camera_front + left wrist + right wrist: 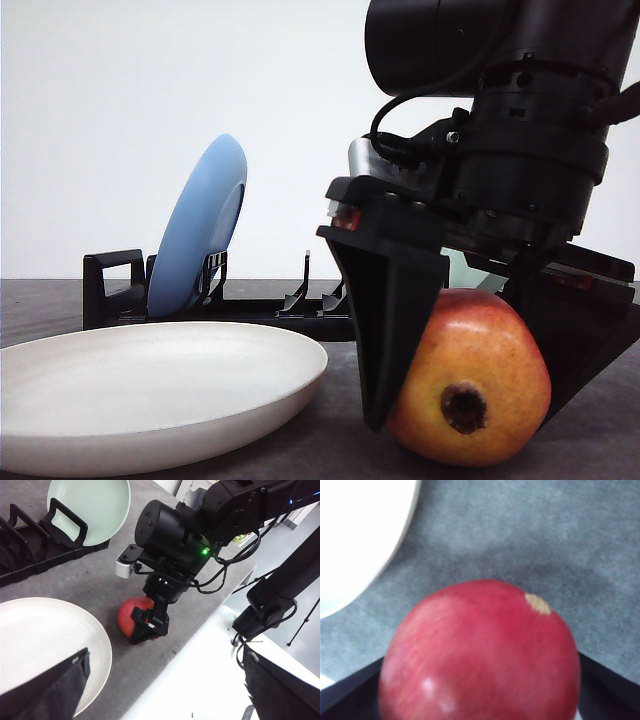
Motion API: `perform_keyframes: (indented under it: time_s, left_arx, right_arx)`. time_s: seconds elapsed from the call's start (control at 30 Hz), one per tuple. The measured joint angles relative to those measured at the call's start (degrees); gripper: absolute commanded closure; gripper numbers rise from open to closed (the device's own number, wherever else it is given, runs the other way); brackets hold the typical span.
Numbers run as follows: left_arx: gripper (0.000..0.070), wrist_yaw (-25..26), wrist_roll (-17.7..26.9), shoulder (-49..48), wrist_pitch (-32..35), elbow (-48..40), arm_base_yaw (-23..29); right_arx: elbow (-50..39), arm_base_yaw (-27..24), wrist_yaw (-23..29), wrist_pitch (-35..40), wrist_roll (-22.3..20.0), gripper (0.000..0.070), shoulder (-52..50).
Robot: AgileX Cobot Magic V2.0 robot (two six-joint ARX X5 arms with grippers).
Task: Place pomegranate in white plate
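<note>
I should close evenly and lift straight before swinging left over the plate (150, 400), clearing its rim; my left claw (160, 690) hangs spread and empty above the plate's edge; the pomegranate (470, 385) rests on the table beside it, between my right claw's (470, 360) fingers, which flank it closely, though grip pressure I cannot tell.

Smooth pomegranate (470, 385), seemingly matte plate (150, 400)
</note>
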Motion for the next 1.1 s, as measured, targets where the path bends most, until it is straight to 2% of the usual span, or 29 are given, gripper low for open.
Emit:
perform_keyframes:
  time_s: [0.17,0.27,0.33,0.53,0.7,0.83,1.1]
  left_arx:
    - [0.0108,0.0,0.0,0.0,0.0,0.0,0.0]
    - [0.0108,0.0,0.0,0.0,0.0,0.0,0.0]
    - [0.0108,0.0,-0.02,0.0,0.0,0.0,0.0]
    - [0.0108,0.0,0.0,0.0,0.0,0.0,0.0]
    - [0.0111,0.0,-0.02,0.0,-0.25,0.04,0.0]
    - [0.0115,-0.62,0.0,0.02,-4.62,2.15,0.0]
    - [0.0115,-7.42,0.09,0.0,-14.5,7.91,0.0]
  right_arx:
    - [4.9,-0.02,0.38,-6.66,-2.75,0.0125,0.07]
    - [11.26,0.06,0.33,-9.74,-5.0,0.0168,0.36]
    - [16.4,0.23,0.32,-11.68,-6.43,0.0173,1.51]
    - [30.33,1.21,0.34,-17.14,-10.25,0.0173,9.92]
    - [39.77,3.3,0.37,-18.08,-13.14,0.0173,18.15]
    - [45.07,4.69,0.35,-17.86,-14.88,0.0173,24.13]
    - [46.77,6.08,0.35,-16.46,-16.65,0.0173,30.79]
